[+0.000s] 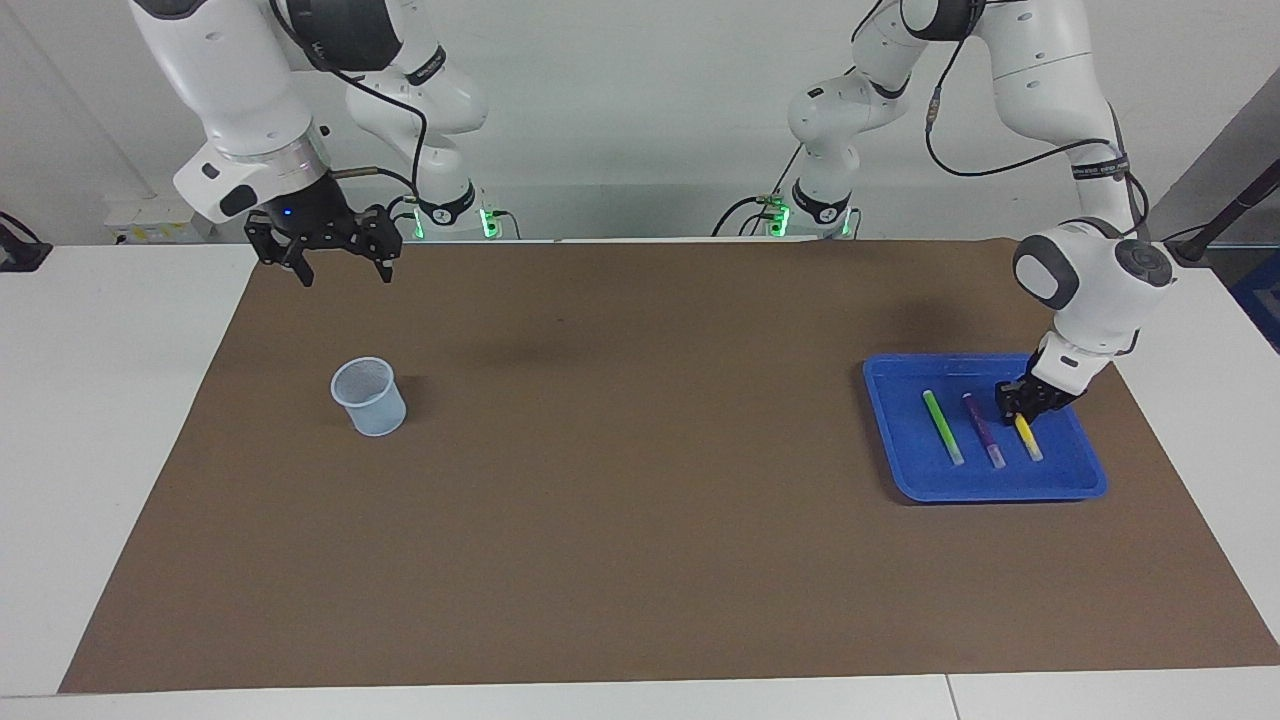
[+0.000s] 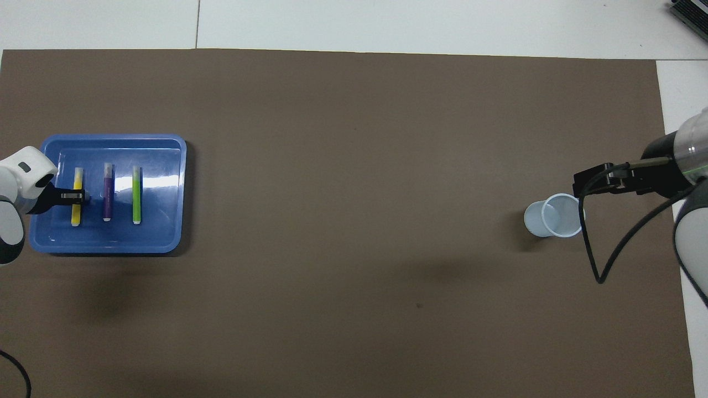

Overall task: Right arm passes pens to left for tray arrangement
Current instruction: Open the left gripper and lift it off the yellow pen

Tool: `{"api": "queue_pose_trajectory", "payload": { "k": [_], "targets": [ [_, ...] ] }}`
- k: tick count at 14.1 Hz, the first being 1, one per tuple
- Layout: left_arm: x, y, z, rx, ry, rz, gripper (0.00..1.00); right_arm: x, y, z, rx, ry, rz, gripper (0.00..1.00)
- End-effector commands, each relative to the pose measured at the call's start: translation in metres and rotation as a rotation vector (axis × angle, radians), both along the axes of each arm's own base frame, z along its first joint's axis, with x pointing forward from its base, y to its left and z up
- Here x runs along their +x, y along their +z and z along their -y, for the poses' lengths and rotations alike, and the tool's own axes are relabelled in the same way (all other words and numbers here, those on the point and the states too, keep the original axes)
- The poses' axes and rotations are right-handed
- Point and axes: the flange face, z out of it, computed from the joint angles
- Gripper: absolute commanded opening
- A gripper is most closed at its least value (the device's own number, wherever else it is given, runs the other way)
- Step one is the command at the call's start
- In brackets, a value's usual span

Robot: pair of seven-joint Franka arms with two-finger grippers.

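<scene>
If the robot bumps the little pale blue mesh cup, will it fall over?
Probably, yes. The small pale-blue mesh cup stands upright and alone on the brown mat, nothing bracing it. It looks thin-walled and empty, so likely light: a nudge might slide or tip it. Being round, it would probably roll in a curve once on its side.

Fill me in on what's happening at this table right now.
Three pens lie side by side in the blue tray at the left arm's end of the table: green pen, purple pen and yellow pen. The left gripper is low in the tray, right at the yellow pen's middle. The right gripper hangs open and empty in the air. The mesh cup stands at the right arm's end.
</scene>
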Motion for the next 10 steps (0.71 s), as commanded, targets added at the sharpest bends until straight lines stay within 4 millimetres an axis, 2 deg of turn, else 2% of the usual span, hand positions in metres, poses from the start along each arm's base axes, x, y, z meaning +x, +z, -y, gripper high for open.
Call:
{"api": "queue_pose_trajectory", "payload": {
  "k": [1, 3, 5, 10],
  "targets": [
    [0.009, 0.001, 0.004, 0.012, -0.021, 0.003, 1.0, -0.002, -0.003, 0.0, 0.018, -0.012, -0.008, 1.0],
    [0.014, 0.011, 0.004, 0.009, -0.022, -0.01, 1.0, -0.005, -0.005, -0.001, 0.017, -0.009, -0.006, 1.0],
    [0.023, 0.03, 0.008, 0.008, -0.03, -0.021, 1.0, -0.005, -0.005, 0.0, 0.017, -0.012, -0.006, 1.0],
    [0.046, 0.105, 0.022, 0.004, -0.043, -0.045, 1.0, -0.005, -0.005, 0.003, 0.017, -0.018, -0.006, 1.0]
  ]
}}
